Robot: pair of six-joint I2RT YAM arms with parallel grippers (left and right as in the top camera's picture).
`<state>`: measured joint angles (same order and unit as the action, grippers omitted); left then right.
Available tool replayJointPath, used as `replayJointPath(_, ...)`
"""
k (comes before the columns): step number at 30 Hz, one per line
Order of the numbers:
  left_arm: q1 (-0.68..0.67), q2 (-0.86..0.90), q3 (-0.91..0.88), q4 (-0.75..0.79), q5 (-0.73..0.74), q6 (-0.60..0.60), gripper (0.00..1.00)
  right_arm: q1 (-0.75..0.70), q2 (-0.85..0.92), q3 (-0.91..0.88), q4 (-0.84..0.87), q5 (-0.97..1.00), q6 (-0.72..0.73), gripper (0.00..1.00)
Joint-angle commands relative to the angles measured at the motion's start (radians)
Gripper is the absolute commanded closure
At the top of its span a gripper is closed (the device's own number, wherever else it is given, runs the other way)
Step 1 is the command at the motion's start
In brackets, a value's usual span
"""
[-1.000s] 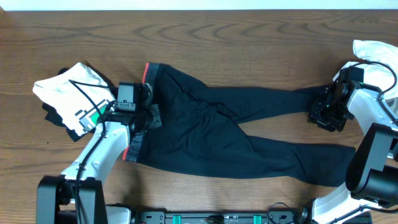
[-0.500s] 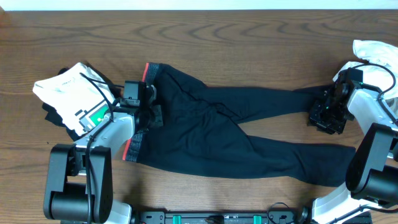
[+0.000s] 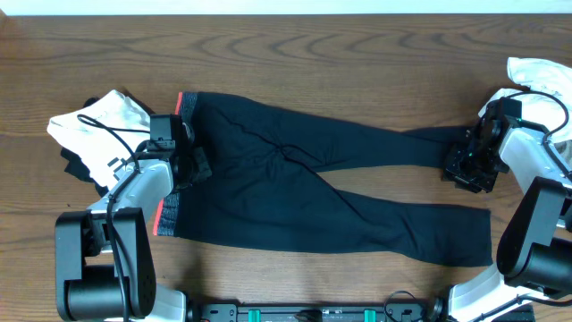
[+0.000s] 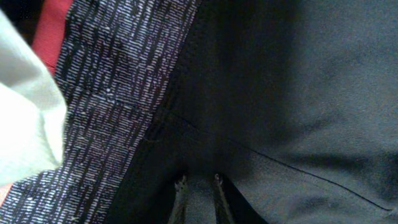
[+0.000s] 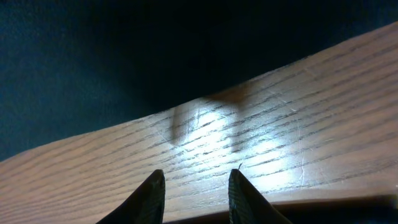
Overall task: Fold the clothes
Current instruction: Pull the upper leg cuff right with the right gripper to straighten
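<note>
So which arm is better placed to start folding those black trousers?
Probably left: the left gripper pinches the trousers beside the waistband. The right gripper stands open over the table, holding nothing.

**Soft matt cloth on a shiny wood top**

The trousers (image 3: pixel 313 197) are black cloth, soft-looking and matt. Up close in the left wrist view they show a fine smooth weave and thin stitched seams. Their waistband (image 4: pixel 112 93) is a rougher knit, dark grey flecked with tiny pale dashes and edged in plain red fabric. The table (image 3: pixel 357 54) is brown wood with bold wavy grain. Under the right wrist camera it has a satin sheen and throws back bright glare. The T-shirt (image 3: pixel 98 125) is white cloth, matt and a bit rumpled. The left arm casing (image 3: pixel 143 190) looks like smooth white plastic. The right gripper (image 5: pixel 196 180) has dark, matt fingers (image 5: pixel 152 199).
</note>
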<state>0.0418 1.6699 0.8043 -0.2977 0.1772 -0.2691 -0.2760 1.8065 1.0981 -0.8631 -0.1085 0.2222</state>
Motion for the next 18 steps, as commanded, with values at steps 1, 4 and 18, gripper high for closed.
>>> replayJointPath(1, -0.001, 0.047, -0.041, -0.043, -0.032, -0.001, 0.81, 0.008, 0.007, -0.003, 0.003, -0.004, -0.011, 0.68)
replayJointPath(4, -0.001, 0.042, -0.041, -0.049, -0.031, -0.002, 0.81, 0.008, 0.007, -0.003, 0.005, 0.005, -0.011, 0.68)
replayJointPath(18, -0.002, 0.021, -0.041, -0.086, -0.031, -0.002, 0.82, -0.076, 0.002, 0.188, 0.135, 0.000, -0.010, 0.55)
